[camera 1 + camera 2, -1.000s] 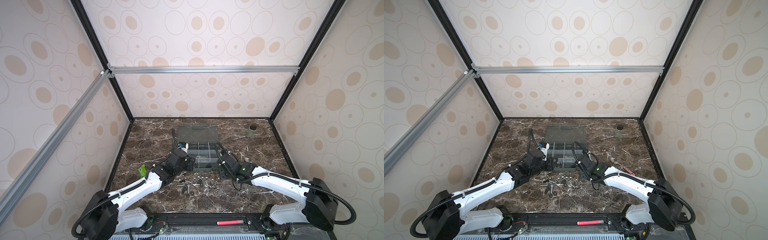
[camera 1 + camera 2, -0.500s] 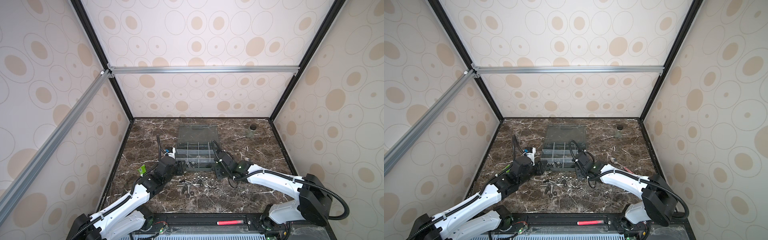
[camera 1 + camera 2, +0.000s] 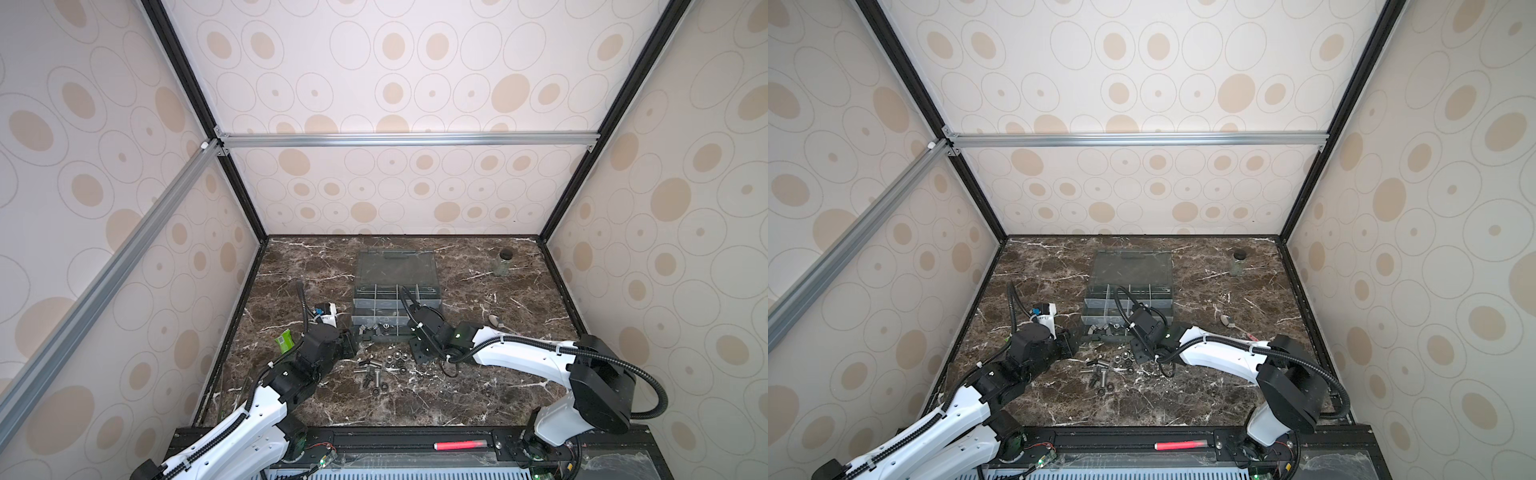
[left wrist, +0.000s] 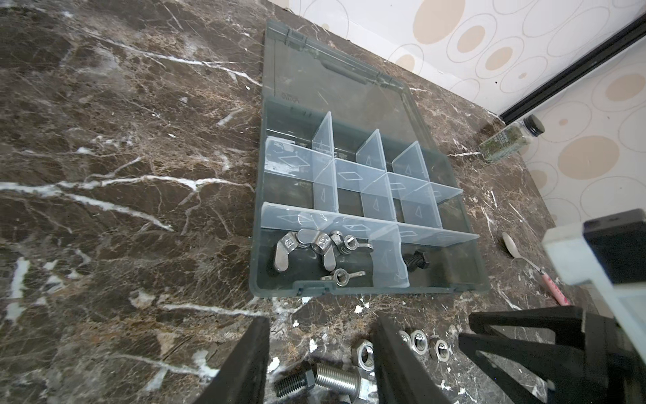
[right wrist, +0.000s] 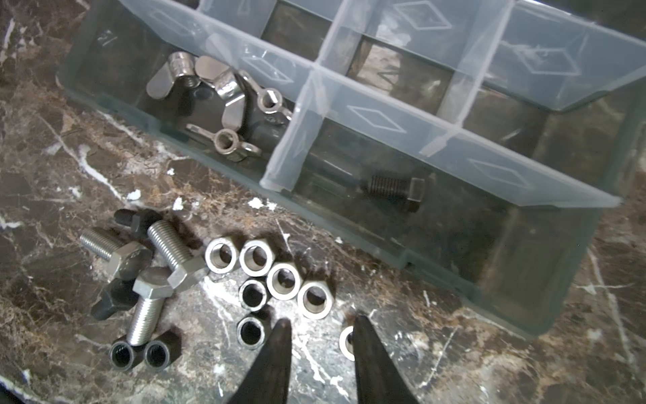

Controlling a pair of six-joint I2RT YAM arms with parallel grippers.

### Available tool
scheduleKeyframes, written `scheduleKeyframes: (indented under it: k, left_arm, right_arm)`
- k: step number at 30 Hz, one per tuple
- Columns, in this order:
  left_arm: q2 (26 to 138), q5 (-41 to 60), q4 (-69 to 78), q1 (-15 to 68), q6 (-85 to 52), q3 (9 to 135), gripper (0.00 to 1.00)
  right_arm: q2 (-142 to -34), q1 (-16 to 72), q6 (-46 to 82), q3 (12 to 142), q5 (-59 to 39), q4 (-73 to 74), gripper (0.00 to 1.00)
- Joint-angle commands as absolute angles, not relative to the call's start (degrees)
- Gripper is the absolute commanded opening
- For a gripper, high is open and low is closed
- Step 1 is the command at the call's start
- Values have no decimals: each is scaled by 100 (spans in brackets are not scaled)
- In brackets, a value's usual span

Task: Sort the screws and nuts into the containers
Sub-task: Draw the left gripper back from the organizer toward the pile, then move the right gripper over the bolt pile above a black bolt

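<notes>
The containers are the compartments of a grey organizer box (image 3: 397, 305) (image 3: 1127, 301) (image 4: 451, 290) (image 5: 524, 280). Several wing nuts (image 4: 314, 248) (image 5: 209, 87) lie in its near left compartment. A black screw (image 4: 414, 260) (image 5: 395, 190) lies in the compartment beside it. Loose screws (image 5: 150, 266) (image 4: 314, 379) and hex nuts (image 5: 272, 276) (image 4: 419, 341) lie on the marble in front of the box. My left gripper (image 3: 351, 343) (image 4: 321, 321) is open to the left of that pile and holds nothing. My right gripper (image 3: 419, 357) (image 5: 321, 321) hangs over the nuts, narrowly open, with one nut (image 5: 346, 341) against a finger.
The box's clear lid (image 3: 397, 264) lies open behind it. A small glass jar (image 3: 503, 264) (image 4: 507, 140) stands at the back right. A spoon (image 3: 496, 321) (image 4: 517, 252) lies right of the box, and a green item (image 3: 284, 340) lies near the left arm.
Both grippers have moved to the left. The left one has opened wider. The right one has come down over the loose nuts.
</notes>
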State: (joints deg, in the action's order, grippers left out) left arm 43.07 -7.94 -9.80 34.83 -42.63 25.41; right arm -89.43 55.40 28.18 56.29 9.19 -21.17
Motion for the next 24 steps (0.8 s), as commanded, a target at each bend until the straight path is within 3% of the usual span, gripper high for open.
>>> scheduleKeyframes:
  k: [1,24]
  left_arm:
    - [4165,-967,-1185,3422,-4410,2540,49]
    - [3911,-984,-1262,3286,-4460,2375,52]
  right_arm:
    - [-9087,5688,2701,5800,842,-2137,34]
    - [-9957,6498,2255,6544,344,-2030,35]
